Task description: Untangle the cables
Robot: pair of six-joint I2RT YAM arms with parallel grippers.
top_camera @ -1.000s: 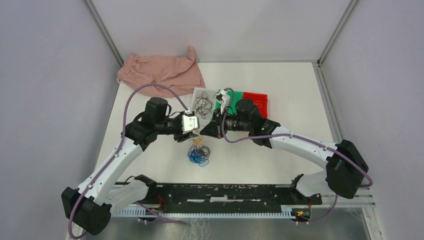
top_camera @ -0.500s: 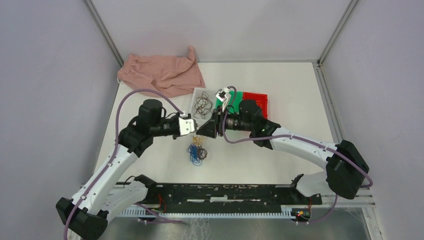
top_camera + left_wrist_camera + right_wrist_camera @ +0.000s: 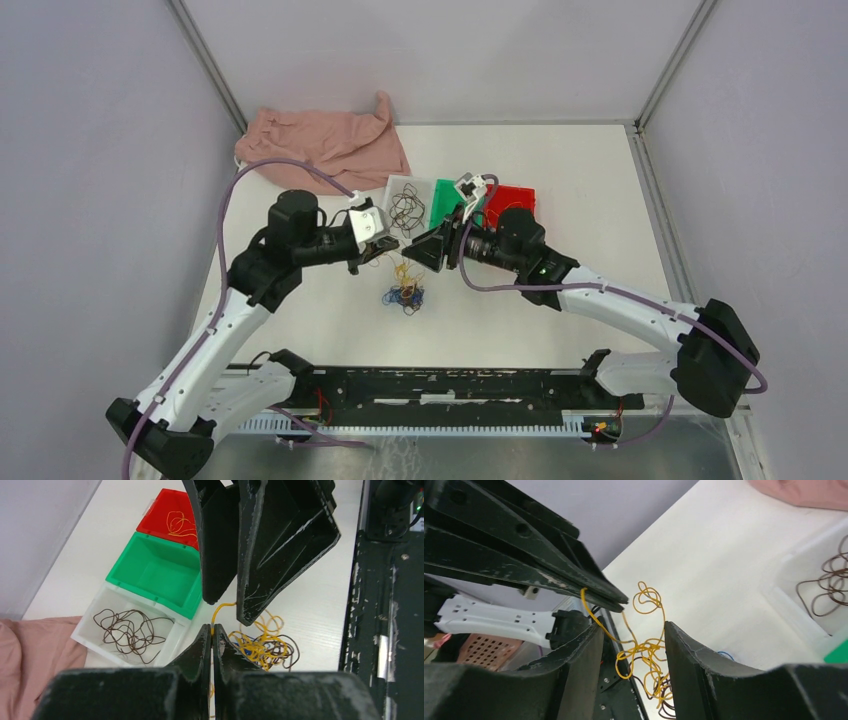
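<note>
A tangle of cables (image 3: pixel 404 295) in yellow-orange, blue and dark brown is seen lying on the desk (image 3: pixel 600 200), near its middle. One yellow strand (image 3: pixel 644 652) is drawn up from this heap to the space just beyond it, where the two arms meet tip to tip. The left fingers (image 3: pixel 198 650) are clenched, and the yellow strand is pinched between their tips. The right fingers (image 3: pixel 579 670) are released and stand apart just right of the left ones. The yellow loops hang in the gap between them and are not seen to be gripped.

Farther back, three bins are set side by side. The white bin (image 3: pixel 100 600) on the left holds a dark brown cable (image 3: pixel 127 630). The green bin (image 3: pixel 155 575) in the middle is partly covered by the right arm in the overhead view. In the red bin (image 3: pixel 160 515) on the right, a yellow-orange cable (image 3: pixel 180 525) is seen. A pink cloth (image 3: pixel 325 145) is crumpled at the far left of the desk.
</note>
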